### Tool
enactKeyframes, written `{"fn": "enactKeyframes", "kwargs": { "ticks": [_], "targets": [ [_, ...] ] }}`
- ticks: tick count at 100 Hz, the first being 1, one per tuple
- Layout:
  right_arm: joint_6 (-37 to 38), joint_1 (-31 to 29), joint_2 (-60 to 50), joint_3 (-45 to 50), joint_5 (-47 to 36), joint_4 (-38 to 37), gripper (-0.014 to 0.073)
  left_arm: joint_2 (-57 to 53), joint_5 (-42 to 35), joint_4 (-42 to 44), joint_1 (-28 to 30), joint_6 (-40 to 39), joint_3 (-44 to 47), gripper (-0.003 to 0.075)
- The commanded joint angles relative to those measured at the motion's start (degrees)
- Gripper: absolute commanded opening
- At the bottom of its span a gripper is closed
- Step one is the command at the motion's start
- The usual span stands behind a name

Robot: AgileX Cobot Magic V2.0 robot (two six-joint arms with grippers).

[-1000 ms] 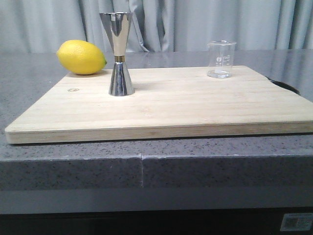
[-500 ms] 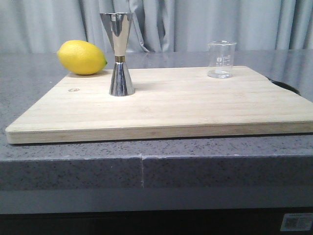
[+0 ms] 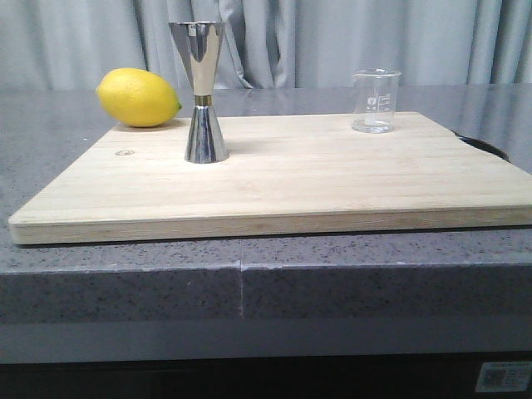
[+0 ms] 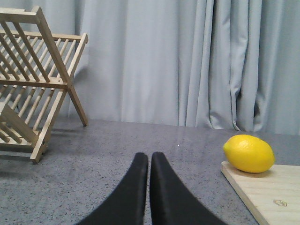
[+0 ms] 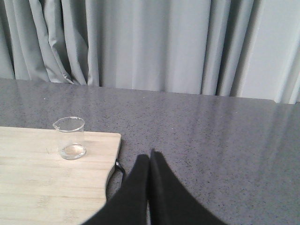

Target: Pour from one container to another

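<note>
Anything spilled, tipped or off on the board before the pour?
Nothing stands out. The beaker and jigger both stand upright on the cutting board, apart, with no spill visible. The lemon rests at the board's far left corner.

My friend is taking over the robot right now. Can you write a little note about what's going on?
Left pincer: shut, empty, over the counter, near the lemon.
Right pincer: shut, empty, off the board's right edge.
Beaker: upright on the board's far right.
Jigger: upright on the board's left part, apart from the beaker.
Done: nothing; neither is touched.
Left: grip the beaker, carry it to the jigger, pour.
</note>
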Motion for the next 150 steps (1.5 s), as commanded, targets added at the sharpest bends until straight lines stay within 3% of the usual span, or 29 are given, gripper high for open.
{"fn": "enactKeyframes", "kwargs": {
  "ticks": [1,20,107,150],
  "targets": [
    [-0.1,-0.3,0.4,-1.5,-4.3,-0.2,-0.007,-1.3,-1.9,-0.7,-0.3,-0.7,1.7,-0.0019],
    [-0.1,-0.3,0.4,-1.5,-4.3,-0.2,-0.007,-1.3,2.4,-0.7,-0.3,-0.7,1.7,-0.0019],
    [-0.1,-0.3,0.4,-1.5,-4.3,-0.2,-0.007,-1.3,1.6,-2.3,-0.3,-0.7,1.7,-0.0019],
    [-0.1,-0.3,0.4,-1.5,-4.3,-0.2,-0.007,-1.3,1.6,-1.6,-3.9,-0.7,1.7,-0.0019]
  ]
}}
